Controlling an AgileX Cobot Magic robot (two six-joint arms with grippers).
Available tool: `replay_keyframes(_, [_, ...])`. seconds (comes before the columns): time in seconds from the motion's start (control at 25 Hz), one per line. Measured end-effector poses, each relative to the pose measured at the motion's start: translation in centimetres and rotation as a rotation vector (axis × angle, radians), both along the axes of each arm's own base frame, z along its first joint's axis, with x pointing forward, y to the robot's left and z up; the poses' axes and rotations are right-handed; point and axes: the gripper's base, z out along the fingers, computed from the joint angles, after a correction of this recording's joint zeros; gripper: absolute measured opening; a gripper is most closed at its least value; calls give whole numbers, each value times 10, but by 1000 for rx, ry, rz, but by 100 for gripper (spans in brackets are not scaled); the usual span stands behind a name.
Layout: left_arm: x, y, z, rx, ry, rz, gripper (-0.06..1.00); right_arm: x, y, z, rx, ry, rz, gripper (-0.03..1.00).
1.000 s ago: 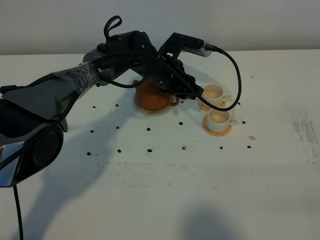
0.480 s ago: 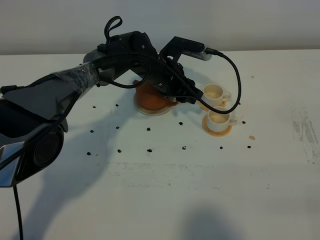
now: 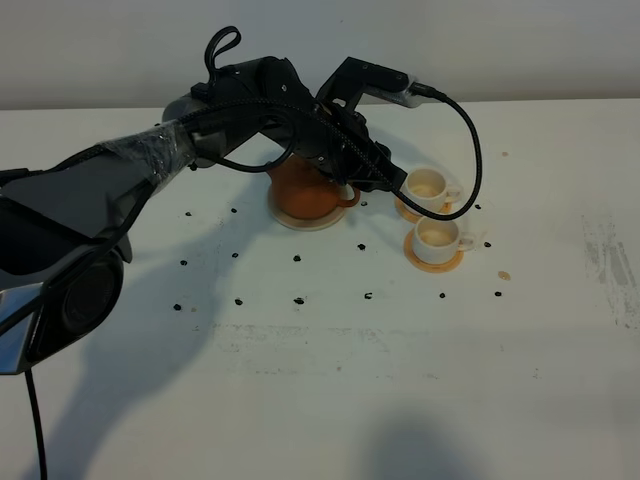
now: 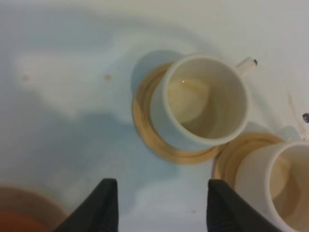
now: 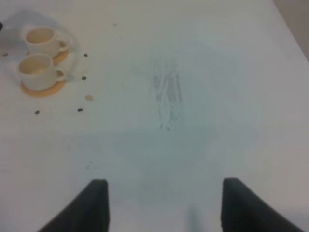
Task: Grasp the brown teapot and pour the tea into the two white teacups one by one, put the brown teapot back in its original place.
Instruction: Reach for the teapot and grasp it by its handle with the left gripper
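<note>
The brown teapot (image 3: 303,190) stands on its beige saucer (image 3: 300,222) left of centre, partly covered by my left arm. My left gripper (image 3: 378,178) hovers just right of the pot, between it and the two white teacups (image 3: 430,185) (image 3: 437,235), each on an orange-tan coaster. In the left wrist view the gripper (image 4: 161,208) is open with nothing in it, above the far cup (image 4: 203,101) and the near cup (image 4: 275,186); a sliver of the teapot (image 4: 14,226) shows at one corner. My right gripper (image 5: 164,203) is open and empty over bare table, with both cups (image 5: 41,37) far off.
Small black marks (image 3: 298,300) dot the white table (image 3: 330,380) around the pot and cups. A tan crumb (image 3: 504,275) lies right of the near cup. A scuffed patch (image 3: 610,260) marks the table's right side. The left arm's cable (image 3: 470,150) loops over the far cup.
My left gripper has lifted slightly up and back from the teapot's side, baring the pot's handle. The teapot and cups have not moved.
</note>
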Motion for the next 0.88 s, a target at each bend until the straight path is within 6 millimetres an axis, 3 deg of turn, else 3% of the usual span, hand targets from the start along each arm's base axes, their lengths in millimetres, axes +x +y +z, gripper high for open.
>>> replay_keyframes(0.88, [4, 2, -8, 37, -40, 0, 41, 0, 0, 0, 0, 0, 0, 49])
